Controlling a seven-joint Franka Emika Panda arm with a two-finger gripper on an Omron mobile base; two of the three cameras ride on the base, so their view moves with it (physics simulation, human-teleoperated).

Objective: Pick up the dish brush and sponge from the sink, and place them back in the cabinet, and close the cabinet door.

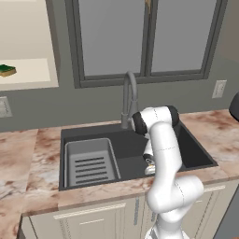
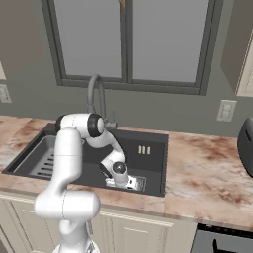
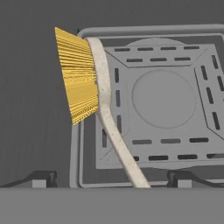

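With the sponge (image 1: pixel 7 70) already set on the cabinet (image 1: pixel 28 70) shelf at far left, the brush (image 3: pixel 103 103) is lying over the sink (image 1: pixel 196 149) drain, between the wide-open claw (image 3: pixel 111 177) tips, so a descent and closing is judged next.

No lettering, label, brand or number can be read anywhere from where I stand. The cream-handled, yellow-bristled dish brush (image 3: pixel 103 100) is unmarked, as is the charcoal-black sink (image 1: pixel 196 154).
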